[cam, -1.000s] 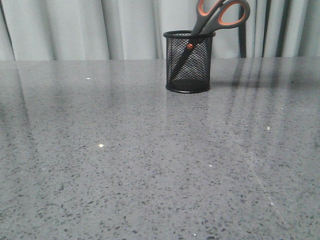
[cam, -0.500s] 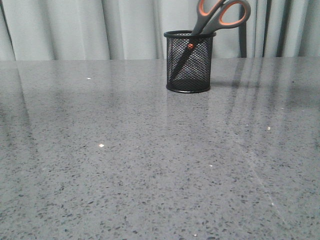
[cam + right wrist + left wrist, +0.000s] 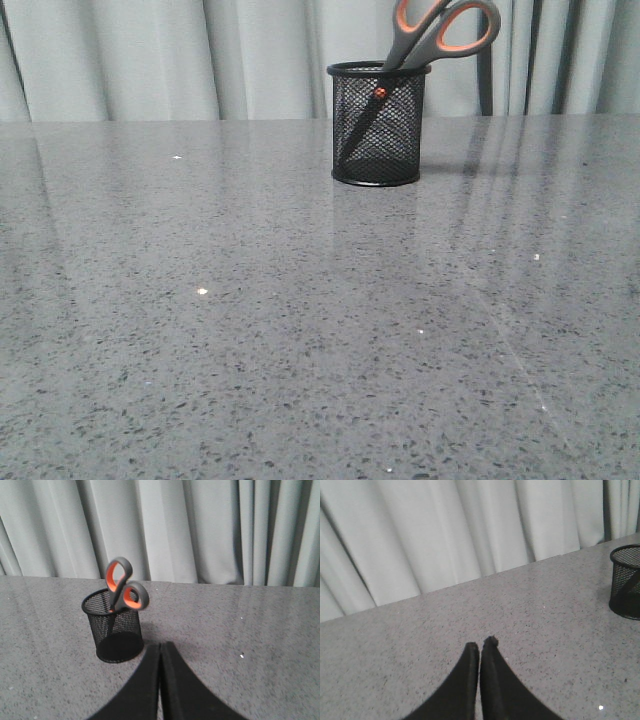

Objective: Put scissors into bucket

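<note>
The scissors (image 3: 440, 30) stand blades-down inside the black mesh bucket (image 3: 378, 125) at the far middle of the table; their grey and orange handles stick out above the rim, leaning right. In the right wrist view the scissors (image 3: 122, 587) sit in the bucket (image 3: 112, 627), which stands apart from my right gripper (image 3: 160, 646); that gripper is shut and empty. My left gripper (image 3: 481, 643) is shut and empty over bare table, with the bucket (image 3: 626, 580) far off at the frame's edge. Neither gripper shows in the front view.
Grey speckled tabletop (image 3: 300, 320) stretches from the bucket to the front edge. Pale grey curtains (image 3: 150, 60) hang behind the table's far edge. A dark upright post (image 3: 485, 85) stands behind the bucket to the right.
</note>
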`<control>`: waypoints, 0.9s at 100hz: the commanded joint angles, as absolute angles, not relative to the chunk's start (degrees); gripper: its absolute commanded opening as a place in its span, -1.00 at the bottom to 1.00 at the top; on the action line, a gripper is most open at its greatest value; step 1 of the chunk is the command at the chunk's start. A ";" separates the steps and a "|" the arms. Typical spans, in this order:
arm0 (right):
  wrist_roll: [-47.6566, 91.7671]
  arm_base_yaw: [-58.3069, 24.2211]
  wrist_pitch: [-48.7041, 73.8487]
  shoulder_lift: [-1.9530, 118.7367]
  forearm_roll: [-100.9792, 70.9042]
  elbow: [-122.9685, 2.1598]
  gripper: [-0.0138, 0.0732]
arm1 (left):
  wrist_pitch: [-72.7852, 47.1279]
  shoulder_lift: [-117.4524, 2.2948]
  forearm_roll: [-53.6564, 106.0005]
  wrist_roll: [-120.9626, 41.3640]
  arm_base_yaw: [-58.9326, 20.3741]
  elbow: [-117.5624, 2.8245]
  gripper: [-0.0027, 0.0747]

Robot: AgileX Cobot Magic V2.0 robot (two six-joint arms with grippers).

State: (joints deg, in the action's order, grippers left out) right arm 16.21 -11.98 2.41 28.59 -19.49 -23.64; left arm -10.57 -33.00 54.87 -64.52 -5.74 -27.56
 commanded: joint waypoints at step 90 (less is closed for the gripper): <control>16.84 -11.83 -5.16 20.73 -19.99 -16.18 -0.79 | -2.67 -12.76 66.88 -65.80 -5.63 -14.20 -0.98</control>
